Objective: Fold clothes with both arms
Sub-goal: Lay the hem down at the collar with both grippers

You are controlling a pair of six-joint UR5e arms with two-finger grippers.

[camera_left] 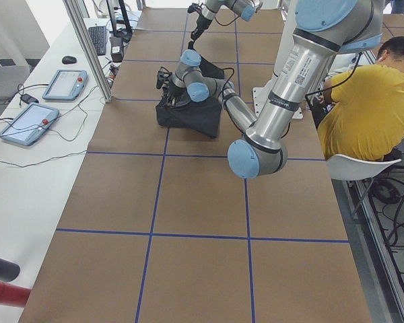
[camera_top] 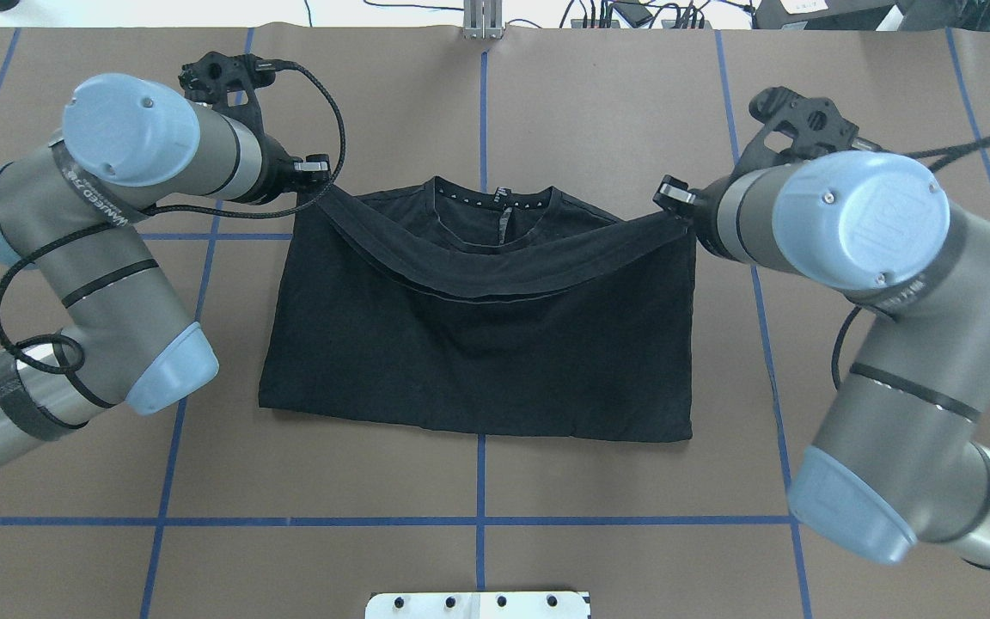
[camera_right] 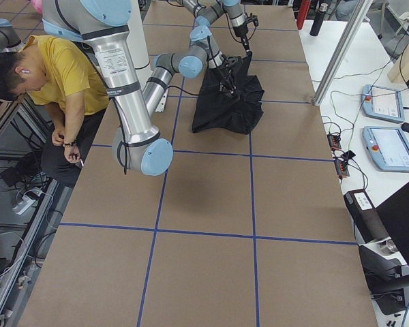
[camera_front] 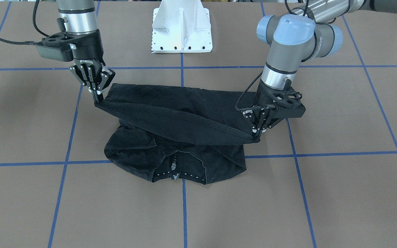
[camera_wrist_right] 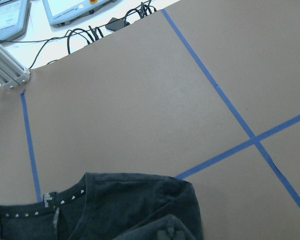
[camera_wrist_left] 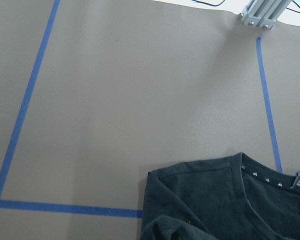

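On the brown, blue-taped desk [camera_front: 339,193], the soft black T-shirt [camera_front: 181,120] lies half folded. Its hemmed edge hangs as a sagging band, pinched at either end by the left gripper [camera_front: 255,133] and right gripper [camera_front: 97,97].

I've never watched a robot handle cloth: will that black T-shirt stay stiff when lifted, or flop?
Probably floppy: the black T-shirt sags in a curve between the left gripper and the right gripper. Likely light, since two narrow pinches at its corners hold the edge up. It seems unlikely to roll; the rest lies limp on the table.
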